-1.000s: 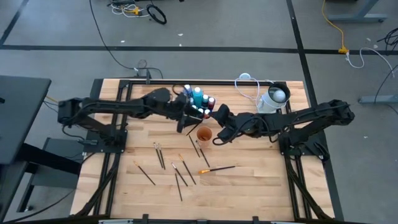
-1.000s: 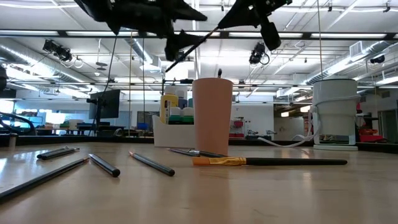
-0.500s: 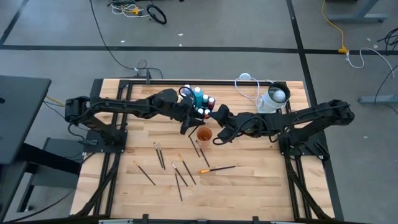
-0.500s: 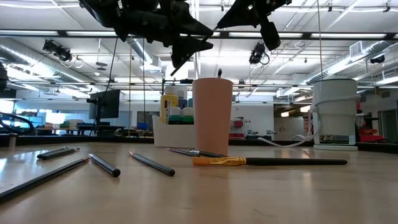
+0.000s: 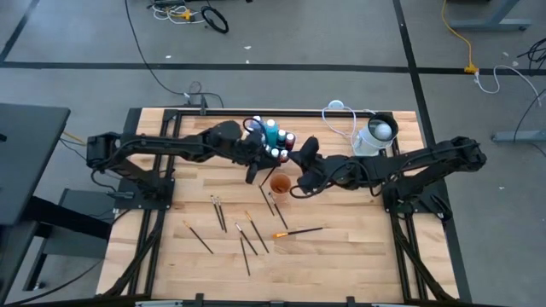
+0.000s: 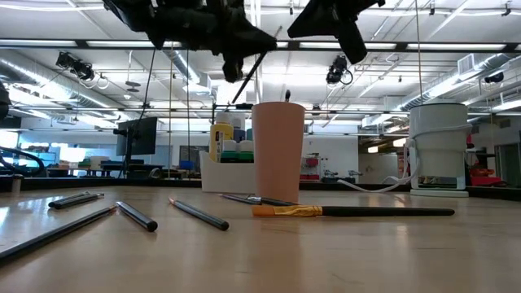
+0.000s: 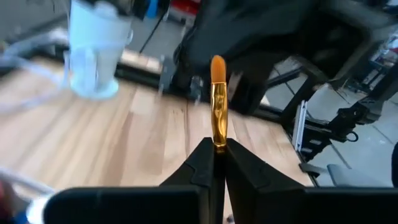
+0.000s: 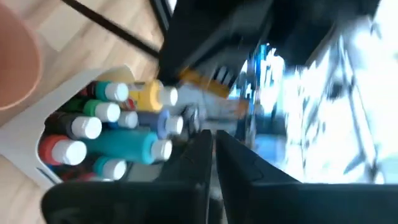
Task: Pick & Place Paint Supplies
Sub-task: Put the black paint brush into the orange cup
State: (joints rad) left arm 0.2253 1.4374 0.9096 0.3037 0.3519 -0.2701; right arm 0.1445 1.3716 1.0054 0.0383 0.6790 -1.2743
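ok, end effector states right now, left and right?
Left end effector: closed on a brush, orange tip pointing away from it.
Right end effector: fingers nearly together, nothing visible between them, above the paint bottles.

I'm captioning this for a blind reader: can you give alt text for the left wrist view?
The left claw is shut on a paintbrush, its gold ferrule and orange tip pointing away from the camera. Behind it lie the wooden table, a white-and-grey container and the blurred dark bulk of the other arm.
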